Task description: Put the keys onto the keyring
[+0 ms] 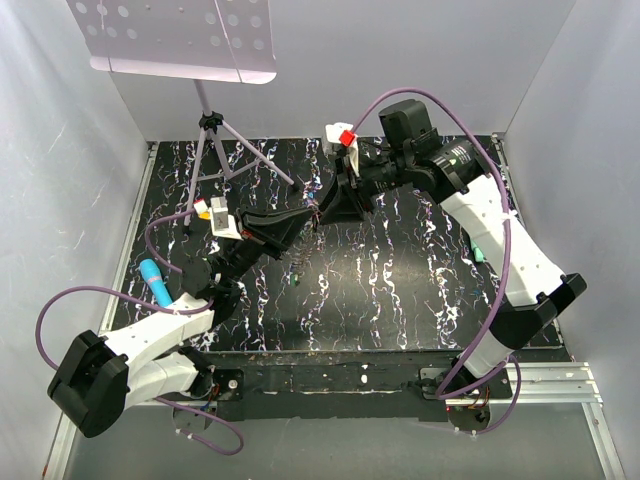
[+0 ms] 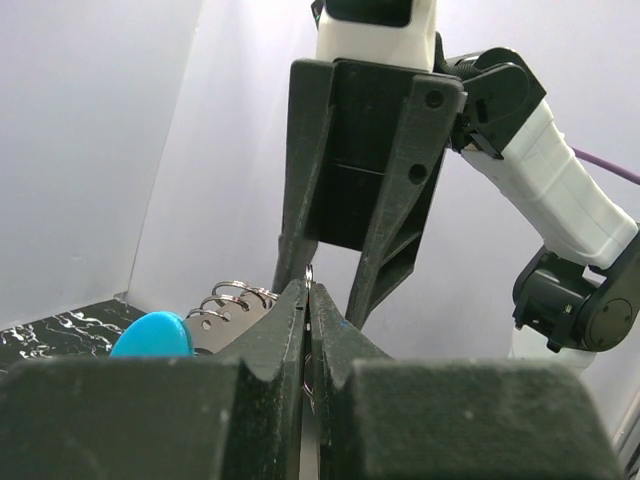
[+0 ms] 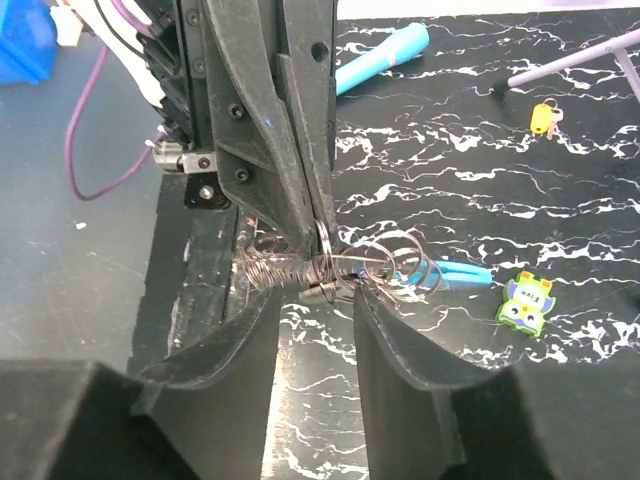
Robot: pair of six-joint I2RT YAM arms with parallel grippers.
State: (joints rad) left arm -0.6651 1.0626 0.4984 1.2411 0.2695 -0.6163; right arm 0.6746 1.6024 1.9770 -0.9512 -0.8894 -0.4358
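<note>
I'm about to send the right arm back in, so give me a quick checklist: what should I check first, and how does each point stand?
1. Is the left gripper clamped on the keyring? Ok: jaws shut on a metal loop.
2. Is the right gripper open for the approach? Ok: its fingers stand apart either side of the loops.
3. Is a key ready in the right gripper? Cannot tell: none shows clearly.
4. Is the keyring off the table? Ok: it appears to hang from the left gripper.
5. Is there room between the two grippers? Cannot tell: the tips crowd close.
6. Are the green toy and marker out of the way? Ok: both lie aside.
</note>
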